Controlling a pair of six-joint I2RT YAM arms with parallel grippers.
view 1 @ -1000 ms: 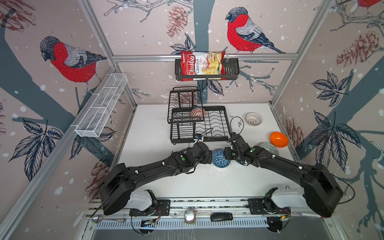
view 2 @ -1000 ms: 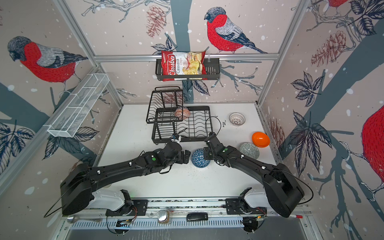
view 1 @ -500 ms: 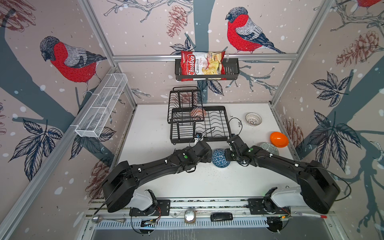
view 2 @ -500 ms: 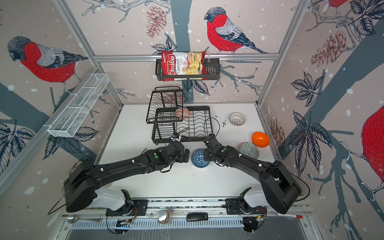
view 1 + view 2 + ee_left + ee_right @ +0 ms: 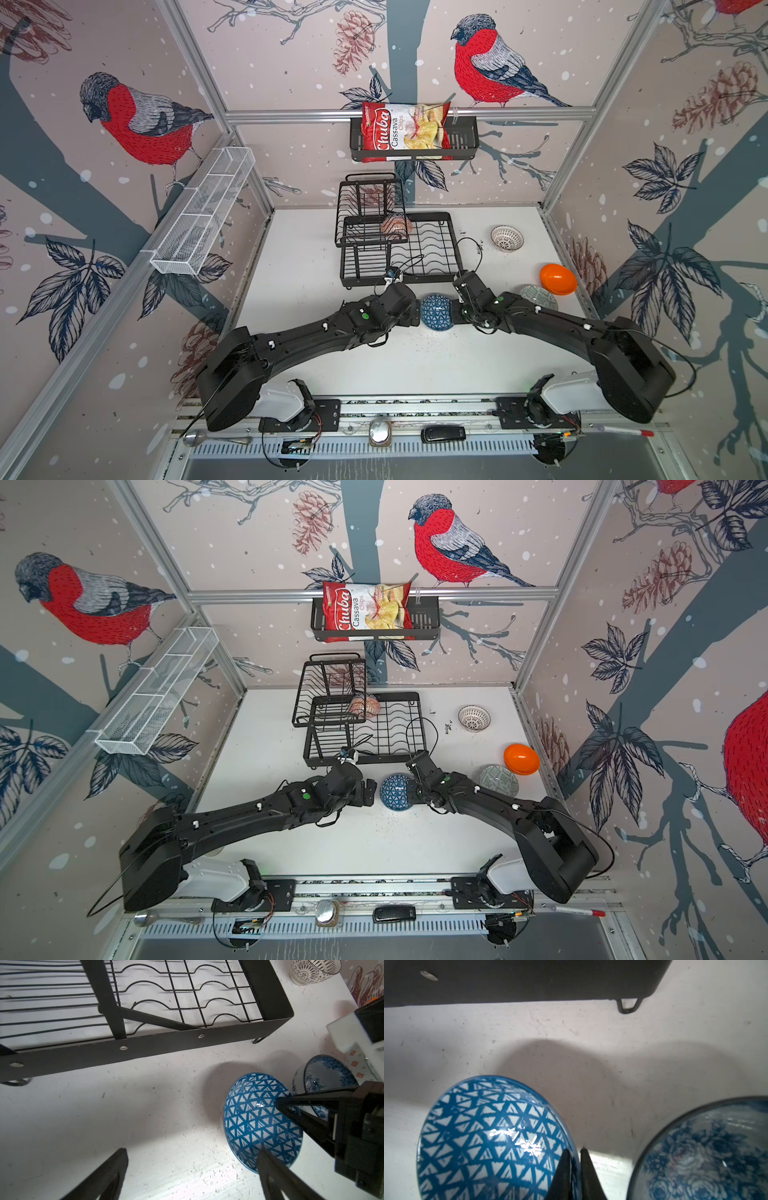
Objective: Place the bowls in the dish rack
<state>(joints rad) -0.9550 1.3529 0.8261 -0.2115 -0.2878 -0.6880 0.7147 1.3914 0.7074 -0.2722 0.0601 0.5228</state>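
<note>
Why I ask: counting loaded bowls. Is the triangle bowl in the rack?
No, the triangle bowl is outside the rack, its rim pinched by the right fingers.

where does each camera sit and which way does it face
Top views: high above the arm bases, facing down and forward; the dish rack, whole left arm and right arm show.
Left wrist: on the left arm, looking past the open left gripper at the blue triangle bowl and dish rack; the right gripper shows too.
Right wrist: on the right arm, looking along the right gripper shut on that bowl's rim; blue floral bowl beside.
Shared: both wrist views show the blue triangle bowl and the dish rack's front rail.
</note>
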